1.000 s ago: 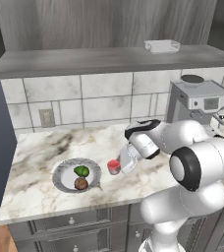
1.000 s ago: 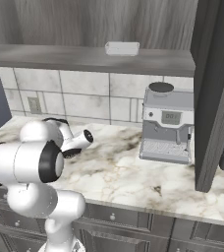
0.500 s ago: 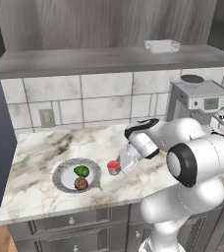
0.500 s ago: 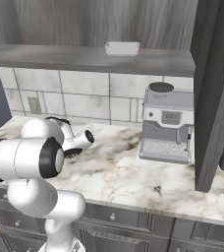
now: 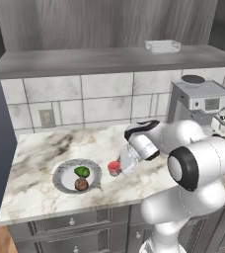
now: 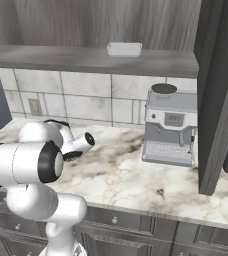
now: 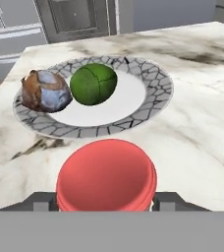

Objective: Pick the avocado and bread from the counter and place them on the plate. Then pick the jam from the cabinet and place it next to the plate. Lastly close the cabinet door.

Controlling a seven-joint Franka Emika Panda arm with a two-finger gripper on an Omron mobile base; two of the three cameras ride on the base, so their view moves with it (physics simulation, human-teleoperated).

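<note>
My gripper (image 5: 118, 169) is shut on the jam (image 5: 114, 168), a squat red jar held low over the counter (image 5: 40, 197) just right of the plate (image 5: 61, 170). In the hand view the jam (image 7: 106, 179) sits between my gripper's (image 7: 106, 199) two dark tips, with the speckled plate (image 7: 153, 81) right behind it. The green avocado (image 7: 93, 83) and the brown bread (image 7: 45, 91) lie side by side on the plate. Whether the jar touches the marble I cannot tell. The cabinet door (image 6: 216, 90) stands open at the right, seen edge-on.
A white tray (image 5: 163, 46) rests on the cabinet shelf board (image 5: 99, 59). A grey coffee machine (image 5: 198, 101) stands on the counter at the right, close behind my arm. A wall socket (image 5: 47, 117) is set in the tiled backsplash.
The gripper with the jam has sunk very slightly toward the counter beside the plate. Everything else is still.
</note>
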